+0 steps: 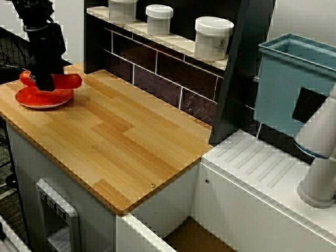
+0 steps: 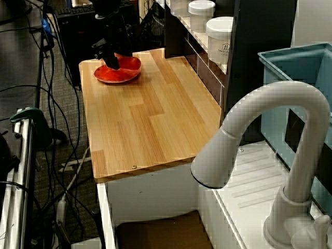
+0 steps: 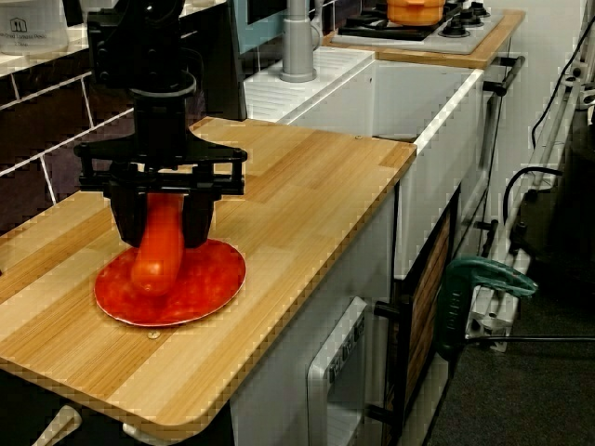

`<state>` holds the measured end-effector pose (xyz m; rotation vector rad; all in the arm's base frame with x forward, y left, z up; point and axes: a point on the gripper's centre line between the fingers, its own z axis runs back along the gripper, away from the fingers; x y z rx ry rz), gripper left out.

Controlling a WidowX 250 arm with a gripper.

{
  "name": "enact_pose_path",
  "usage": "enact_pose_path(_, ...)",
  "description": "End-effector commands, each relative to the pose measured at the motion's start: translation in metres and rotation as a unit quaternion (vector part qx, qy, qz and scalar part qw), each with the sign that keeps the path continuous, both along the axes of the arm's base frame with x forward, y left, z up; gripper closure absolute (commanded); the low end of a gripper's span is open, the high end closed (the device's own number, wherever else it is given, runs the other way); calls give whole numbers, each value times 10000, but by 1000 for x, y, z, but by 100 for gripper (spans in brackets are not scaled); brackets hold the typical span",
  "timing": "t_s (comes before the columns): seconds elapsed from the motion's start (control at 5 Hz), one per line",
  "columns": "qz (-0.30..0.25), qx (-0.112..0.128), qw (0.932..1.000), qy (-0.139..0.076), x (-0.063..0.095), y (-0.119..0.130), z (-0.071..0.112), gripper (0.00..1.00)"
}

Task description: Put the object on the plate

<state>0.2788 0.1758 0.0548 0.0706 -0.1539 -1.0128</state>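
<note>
Claw (image 3: pixel 164 228) was clamped on the red sausage toy (image 3: pixel 156 253). Toy sat over the red plate (image 3: pixel 206 279), near the table's (image 3: pixel 307 177) corner.

The glossy red sausage (image 3: pixel 156 249) (slightly curved) lies over the flat red plate (image 3: pixel 206 279).

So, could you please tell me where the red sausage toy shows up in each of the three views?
View from the shelf side: far left, sausage toy above the red plate, partly behind the claw.
View over the faucet: top left, over the plate.
View along the counter: left of centre, between the claw's fingers.
Shared landmark: the red plate.
</note>
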Motion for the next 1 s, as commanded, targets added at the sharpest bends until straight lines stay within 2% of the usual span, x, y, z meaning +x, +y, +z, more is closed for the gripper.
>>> enact_pose_path(0.0, 55, 281, 9994, -195, 2, 4, 15, 62)
enact_pose_path(0.2, 20, 359, 9992, -161, 0, 3, 13, 0)
enact_pose_path(0.8, -72, 389, 9992, -104, -4, -1, 9, 0)
